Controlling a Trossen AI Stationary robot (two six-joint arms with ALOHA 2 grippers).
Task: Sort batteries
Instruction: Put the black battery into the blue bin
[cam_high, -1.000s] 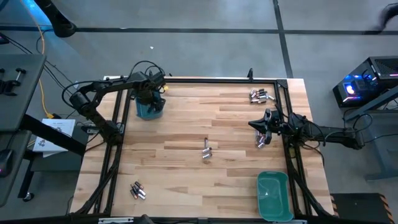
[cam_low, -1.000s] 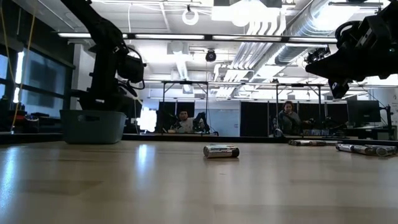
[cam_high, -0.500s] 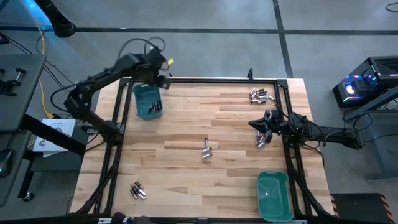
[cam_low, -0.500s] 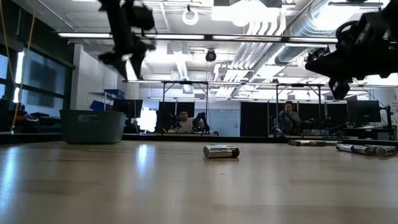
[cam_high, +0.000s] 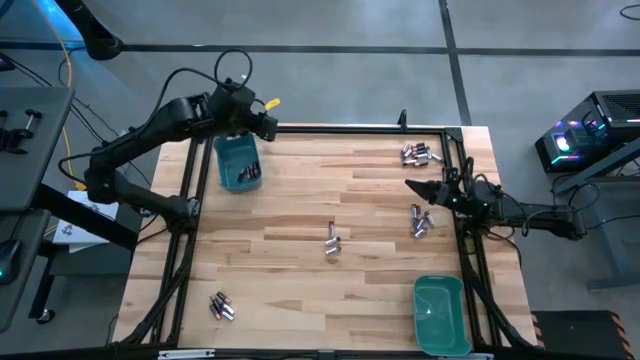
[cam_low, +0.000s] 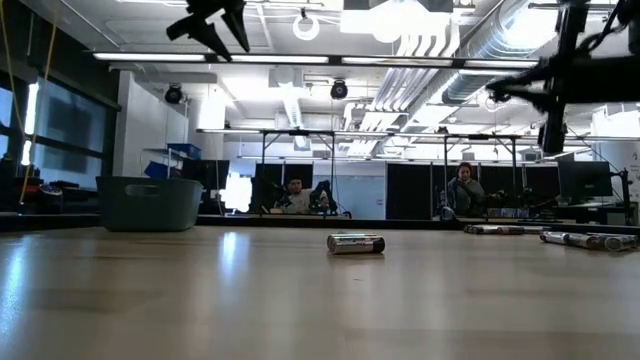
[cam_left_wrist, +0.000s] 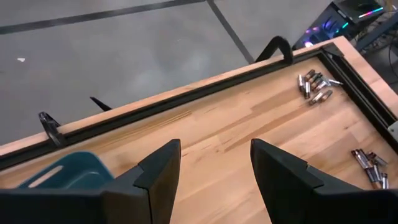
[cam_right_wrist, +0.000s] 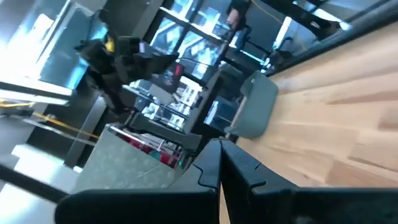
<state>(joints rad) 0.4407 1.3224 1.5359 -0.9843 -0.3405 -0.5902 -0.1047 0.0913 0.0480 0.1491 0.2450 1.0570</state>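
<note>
Seen from above, your left gripper (cam_high: 268, 122) hangs over the table's far edge in the upper left of the frame, just right of the blue bin (cam_high: 238, 163); its two fingers (cam_left_wrist: 163, 171) stand well apart with nothing between them. That bin already holds a few batteries (cam_high: 250, 171) along its right side. Your right gripper (cam_high: 412, 187) sits at centre right, pointing left, jaws pressed together on nothing, just above a small cluster of batteries (cam_high: 420, 221) lying on the wood. Further cells are scattered about: a group at upper right (cam_high: 420, 153) near the table's frame, three at the centre (cam_high: 332, 240), and another small group at lower left (cam_high: 221, 306). A second, green bin (cam_high: 441, 316) rests at lower right and looks bare inside. From table height, one battery (cam_low: 356, 243) lies at mid-frame with the blue bin at left, and two people sit at desks in the room beyond the table.
</note>
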